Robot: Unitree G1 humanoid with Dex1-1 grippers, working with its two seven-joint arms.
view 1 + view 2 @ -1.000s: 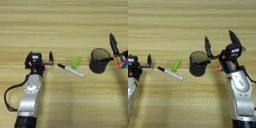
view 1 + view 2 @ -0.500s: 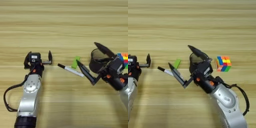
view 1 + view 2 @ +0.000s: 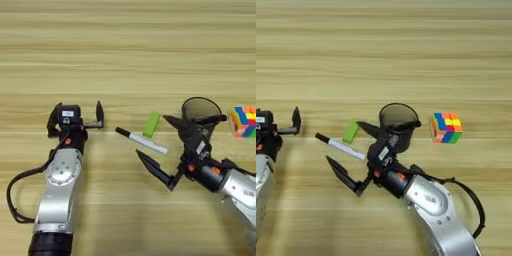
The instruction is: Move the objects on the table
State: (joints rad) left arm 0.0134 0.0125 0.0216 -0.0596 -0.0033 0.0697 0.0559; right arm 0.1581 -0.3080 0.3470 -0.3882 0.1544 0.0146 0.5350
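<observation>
While the left eye view cuts the puzzle cube [image 3: 245, 121] at its right edge, the right eye view shows it whole, apart from the mesh cup [image 3: 399, 122]. Spread wide and holding nothing, the right gripper [image 3: 352, 153] straddles the marker's [image 3: 341, 146] white end, hiding part of the cup. Beside the marker lies the green block [image 3: 151, 124]. Parked left, the left gripper [image 3: 75, 118] gapes empty. Bare table [image 3: 125, 45] stretches beyond.
</observation>
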